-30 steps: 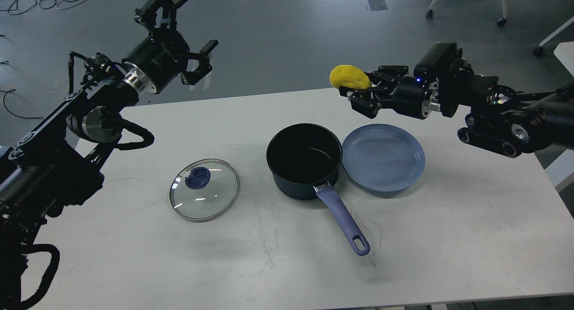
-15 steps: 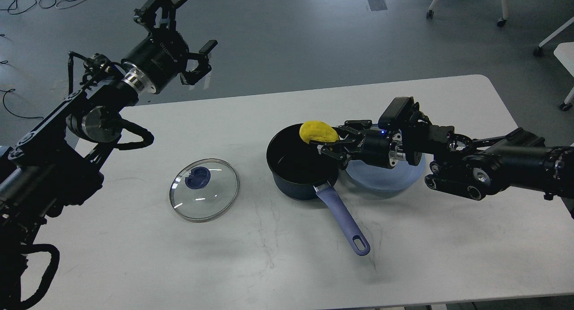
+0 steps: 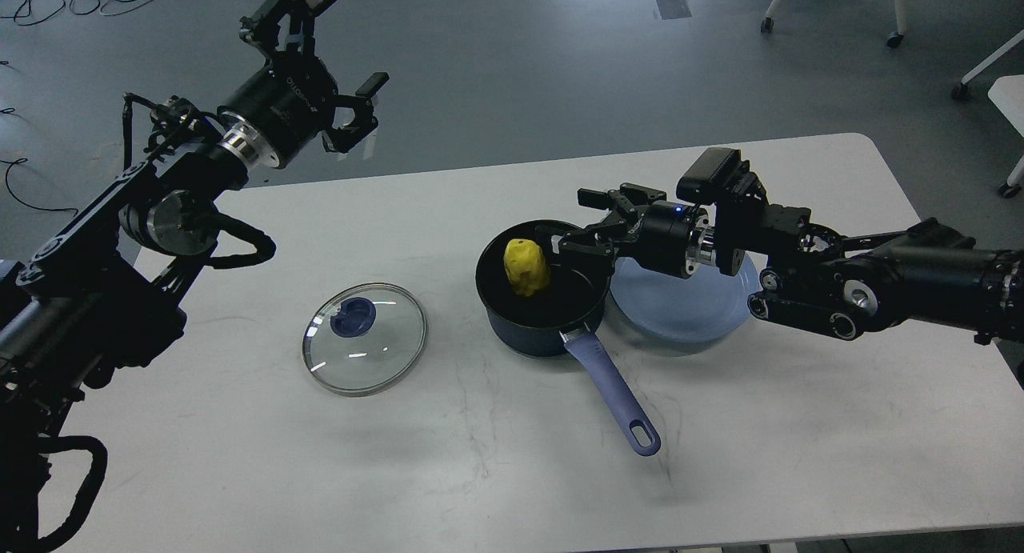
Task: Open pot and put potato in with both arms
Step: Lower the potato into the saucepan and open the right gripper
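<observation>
Lid [image 3: 364, 338] off, flat on table [image 3: 800, 425] toward left edge. Potato [image 3: 526, 267] inside pot [image 3: 544, 293], mid-table. Right gripper [image 3: 588, 226] spread, empty, over pot rim. Left gripper [image 3: 320, 65] spread, raised past far-left corner. Task looks essentially done; only withdrawal left.

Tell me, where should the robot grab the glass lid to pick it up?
Probably by the blue knob in the middle of the glass lid, coming straight down from above. The lid lies flat on the table, so its thin rim gives a gripper little to pinch, while the knob sticks up.
</observation>
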Robot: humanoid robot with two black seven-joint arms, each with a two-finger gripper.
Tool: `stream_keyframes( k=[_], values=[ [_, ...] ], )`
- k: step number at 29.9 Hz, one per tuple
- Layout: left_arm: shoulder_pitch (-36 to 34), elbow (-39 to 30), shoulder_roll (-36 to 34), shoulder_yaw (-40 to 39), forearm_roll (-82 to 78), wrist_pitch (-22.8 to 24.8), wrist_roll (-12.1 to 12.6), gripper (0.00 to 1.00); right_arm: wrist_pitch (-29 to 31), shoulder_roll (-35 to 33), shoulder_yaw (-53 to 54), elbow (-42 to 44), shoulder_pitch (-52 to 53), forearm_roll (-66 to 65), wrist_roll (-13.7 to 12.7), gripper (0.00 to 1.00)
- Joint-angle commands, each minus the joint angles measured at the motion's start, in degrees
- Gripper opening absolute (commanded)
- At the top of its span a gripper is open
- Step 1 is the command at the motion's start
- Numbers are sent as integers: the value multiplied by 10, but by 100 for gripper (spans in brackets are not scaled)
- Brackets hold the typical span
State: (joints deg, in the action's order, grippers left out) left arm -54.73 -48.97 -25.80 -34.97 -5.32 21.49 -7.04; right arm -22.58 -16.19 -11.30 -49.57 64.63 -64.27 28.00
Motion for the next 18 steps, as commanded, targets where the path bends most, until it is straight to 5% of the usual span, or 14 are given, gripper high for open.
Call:
stream_keyframes(
  k=[1,4,8,13,18],
  values=[
    [2,1,4,-1,0,-2,-3,100,32,-21,92,-34,4,180,0,100],
    [15,4,4,-5,2,0,-13,100,150,-41,176,-41,9,365,0,100],
    [34,5,11,-10,10,-2,-16,100,227,-60,248,-38,0,487,-1,100],
    [74,4,34,-31,11,-2,-8,100,291,-53,303,-15,-53,628,-88,100],
    [84,4,41,-38,16,-4,-6,100,296,-28,310,-14,-72,638,-116,100]
  ],
)
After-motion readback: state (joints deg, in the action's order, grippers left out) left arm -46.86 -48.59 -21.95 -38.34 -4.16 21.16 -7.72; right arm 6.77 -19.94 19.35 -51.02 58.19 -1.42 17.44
